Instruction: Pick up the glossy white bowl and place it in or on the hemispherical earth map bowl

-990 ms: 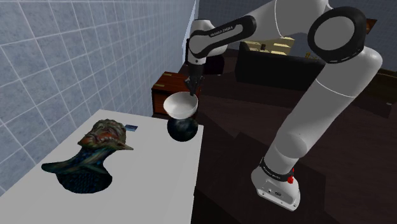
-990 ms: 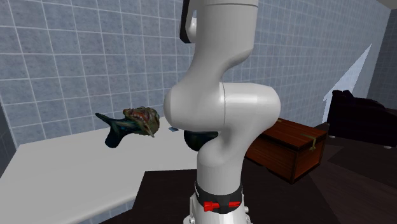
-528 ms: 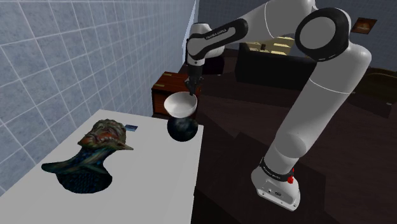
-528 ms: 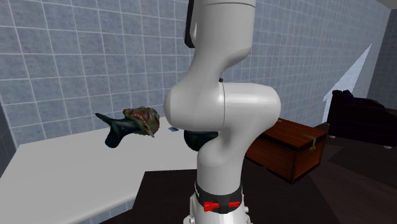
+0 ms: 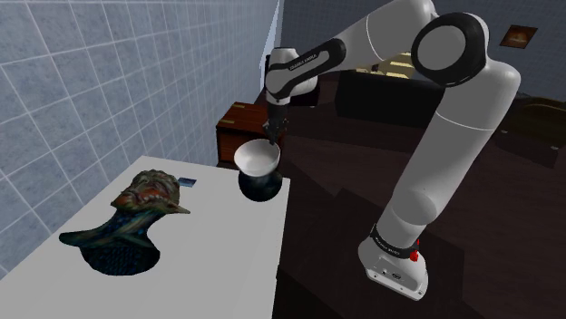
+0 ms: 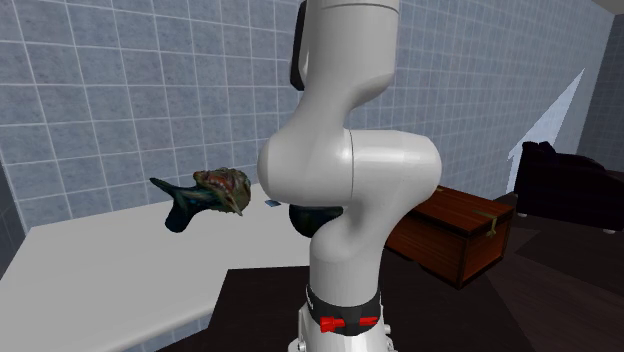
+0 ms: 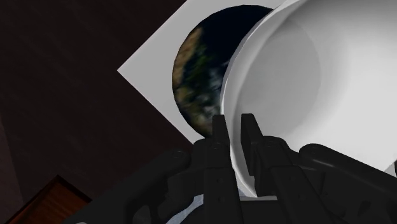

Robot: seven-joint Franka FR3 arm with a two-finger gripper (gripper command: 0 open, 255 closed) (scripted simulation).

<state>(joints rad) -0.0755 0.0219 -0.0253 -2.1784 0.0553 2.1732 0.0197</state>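
My gripper (image 5: pixel 273 138) is shut on the rim of the glossy white bowl (image 5: pixel 257 157), which hangs just above the dark earth map bowl (image 5: pixel 260 188) at the far corner of the white table (image 5: pixel 209 245). Seen from the wrist, the fingers (image 7: pixel 219 137) clasp the white bowl's (image 7: pixel 299 89) rim, and the earth map bowl (image 7: pixel 200 76) lies beneath it, half covered. In the second exterior view a sliver of the earth map bowl (image 6: pixel 300 218) peeks out behind the arm.
A dark fish-like sculpture (image 5: pixel 131 217) lies on the table toward the shoulder view's left, also seen from the second exterior view (image 6: pixel 205 195). A small blue card (image 5: pixel 188 181) sits near it. A wooden chest (image 6: pixel 455 230) stands on the dark floor beyond the table. Tiled wall behind.
The gripper has lowered the white bowl by a small amount toward the earth map bowl; the arm's upper links swung slightly. The sculpture and the earth map bowl stayed still.
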